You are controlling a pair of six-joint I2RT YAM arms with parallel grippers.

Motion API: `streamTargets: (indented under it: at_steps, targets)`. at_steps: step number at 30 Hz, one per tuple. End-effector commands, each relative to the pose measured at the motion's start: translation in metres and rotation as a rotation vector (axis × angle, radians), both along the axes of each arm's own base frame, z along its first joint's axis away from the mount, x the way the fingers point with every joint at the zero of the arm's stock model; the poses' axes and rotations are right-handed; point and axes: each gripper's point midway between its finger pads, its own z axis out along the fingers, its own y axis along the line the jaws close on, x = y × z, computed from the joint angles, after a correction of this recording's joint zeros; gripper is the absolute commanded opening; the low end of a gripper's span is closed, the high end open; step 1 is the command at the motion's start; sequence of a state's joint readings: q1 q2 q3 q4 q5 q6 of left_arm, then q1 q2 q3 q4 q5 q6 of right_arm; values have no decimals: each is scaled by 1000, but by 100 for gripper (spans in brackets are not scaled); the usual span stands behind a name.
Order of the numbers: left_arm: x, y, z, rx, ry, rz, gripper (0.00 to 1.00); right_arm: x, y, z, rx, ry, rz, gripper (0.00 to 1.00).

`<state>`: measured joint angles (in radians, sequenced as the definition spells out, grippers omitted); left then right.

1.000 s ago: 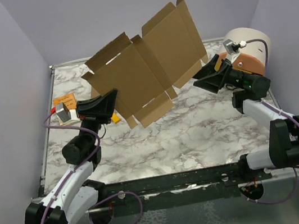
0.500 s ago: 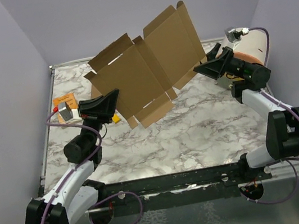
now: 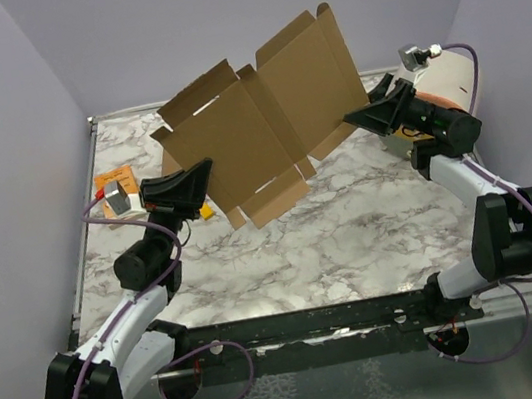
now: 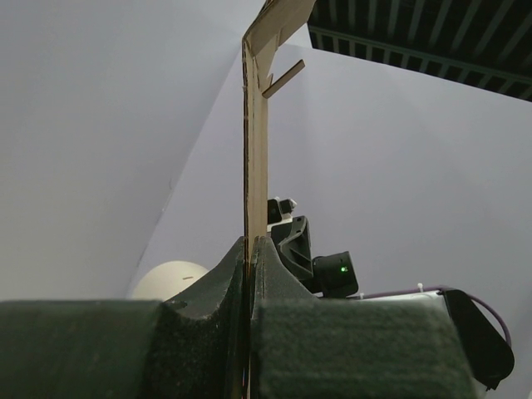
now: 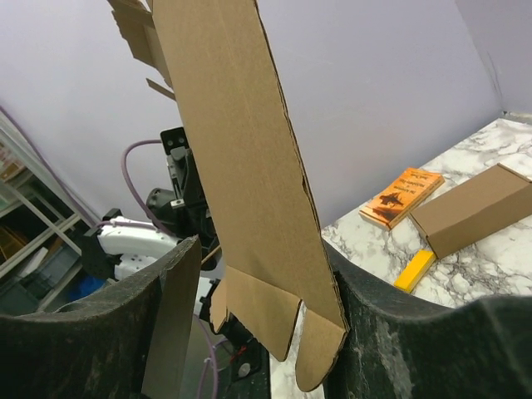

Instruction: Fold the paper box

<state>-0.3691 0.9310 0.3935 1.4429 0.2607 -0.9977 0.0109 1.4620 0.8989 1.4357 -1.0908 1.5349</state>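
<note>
At right claw (image 5: 262, 278), only wrist view shows paper box (image 5: 241, 150) inside, perhaps touching.

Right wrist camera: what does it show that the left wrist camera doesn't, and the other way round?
Only the right wrist view shows the marble table, an orange booklet, a small brown box and a yellow piece. Only the left wrist view shows a green light on the right arm and a pale round object. Both show the paper box.
</note>
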Motion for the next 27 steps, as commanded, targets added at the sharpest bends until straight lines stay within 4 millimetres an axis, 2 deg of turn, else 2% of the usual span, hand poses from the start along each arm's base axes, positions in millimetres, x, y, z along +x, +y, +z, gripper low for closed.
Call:
streamTargets:
  at_steps: [1,5,9,15,20,23,24,27]
  targets:
    - [-12,6,11,-42,-56,-3,0,-25,0,17,-27,-235,13,52]
    - [-10,7,9,-48,-41,5,0,-28,0,18,-32,-246,13,50]
    - [-9,9,8,-48,-32,18,0,-30,0,18,-39,-254,12,44]
    - [-8,9,7,-47,-27,23,0,-32,0,17,-50,-262,8,28]
    - [-6,9,4,-44,-15,26,0,-33,0,16,-63,-270,3,4]
    - [-5,8,-1,-30,-10,35,0,-32,-2,13,-85,-273,-13,1]
    - [-5,9,-4,-16,-12,50,3,-29,-6,12,-98,-268,-29,1]
    - [8,15,-26,58,57,142,44,-14,-23,6,-191,-245,-77,1]
